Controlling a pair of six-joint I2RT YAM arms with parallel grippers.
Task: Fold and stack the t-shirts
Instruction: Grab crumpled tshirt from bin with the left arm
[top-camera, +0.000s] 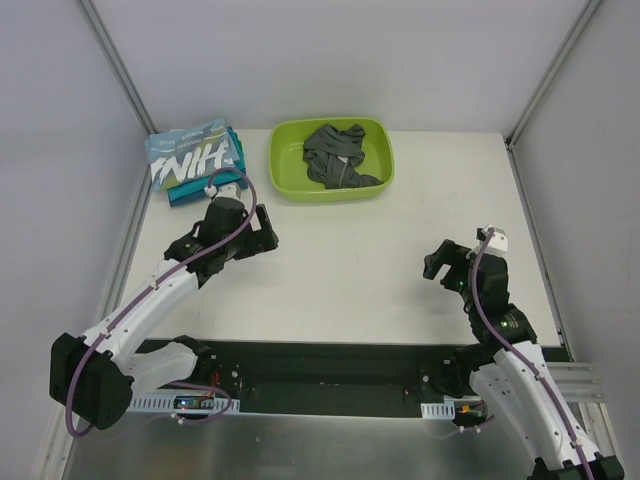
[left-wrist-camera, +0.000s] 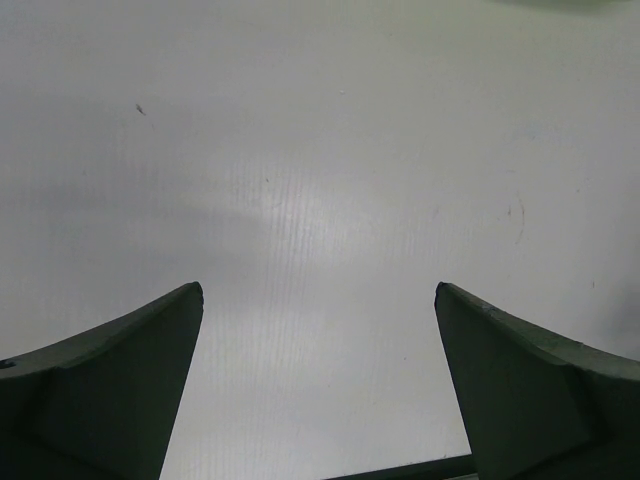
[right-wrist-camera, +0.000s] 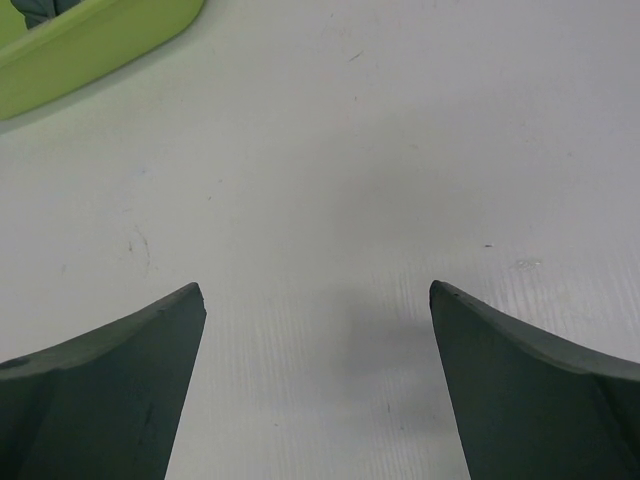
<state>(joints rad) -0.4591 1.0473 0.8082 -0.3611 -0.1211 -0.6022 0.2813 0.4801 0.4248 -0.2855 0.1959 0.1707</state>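
A light blue t-shirt with big white letters (top-camera: 190, 153) lies folded at the table's far left, on top of a teal t-shirt (top-camera: 192, 190) whose edge shows beneath it. A crumpled dark grey t-shirt (top-camera: 336, 157) lies in the lime-green tub (top-camera: 288, 170). My left gripper (top-camera: 262, 232) is open and empty, just in front of the folded pile. Its wrist view shows only bare table between the fingers (left-wrist-camera: 120, 370). My right gripper (top-camera: 437, 262) is open and empty over the right part of the table, its fingers (right-wrist-camera: 110, 380) over bare table.
The tub stands at the back middle of the white table (top-camera: 340, 270); its corner shows in the right wrist view (right-wrist-camera: 90, 40). Grey walls and slanted frame rails (top-camera: 120, 65) close in the back and sides.
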